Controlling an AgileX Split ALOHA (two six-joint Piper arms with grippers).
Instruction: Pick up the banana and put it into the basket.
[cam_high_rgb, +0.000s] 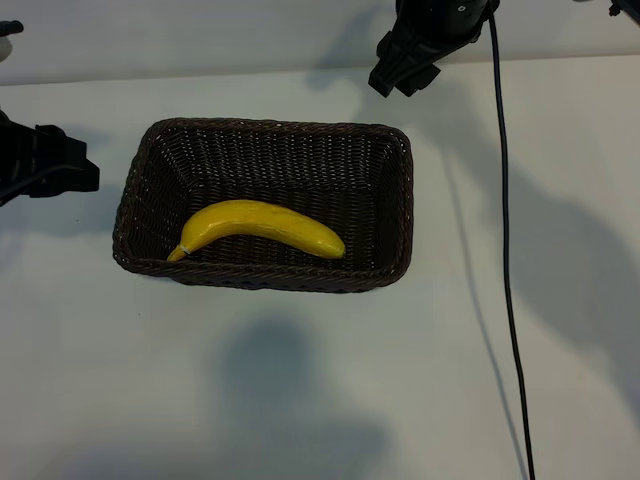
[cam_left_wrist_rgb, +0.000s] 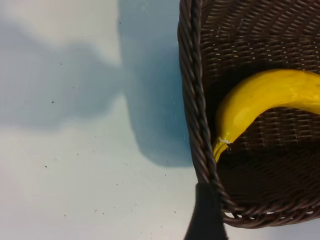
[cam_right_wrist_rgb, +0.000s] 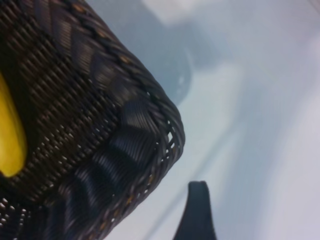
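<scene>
Since the banana (cam_high_rgb: 262, 228) already lies inside the basket (cam_high_rgb: 400, 215), we judge the placing done and note only what could still undo it.

Table (cam_high_rgb: 300, 400): white, bare around the basket; shadows of the arms fall across it. Nothing on it near the basket that we can see.

Basket: dark wicker, sitting flat, its long side toward the camera. The risk we see is a push or snag on its braided rim, which would slide or tip the whole thing.

Right gripper (cam_high_rgb: 405, 68): above and beyond the basket's far right corner, clear of the rim, jaws well apart and holding nothing. The wrist view shows one finger tip (cam_right_wrist_rgb: 197, 210) just outside that corner. A low sweep across this corner could catch the weave.

Left gripper (cam_high_rgb: 60, 165): beside the basket's left end, apart from it, jaws wide and empty. One finger (cam_left_wrist_rgb: 206, 215) shows close against the rim in its wrist view; we cannot tell if it touches. A careless pull-back here could drag the basket.

Cable (cam_high_rgb: 505, 250): hangs to the right of the basket, well apart.

Banana: on the basket floor along the near wall, stem tip toward the left end, resting against the slope. It could roll only if the basket is jolted.
</scene>
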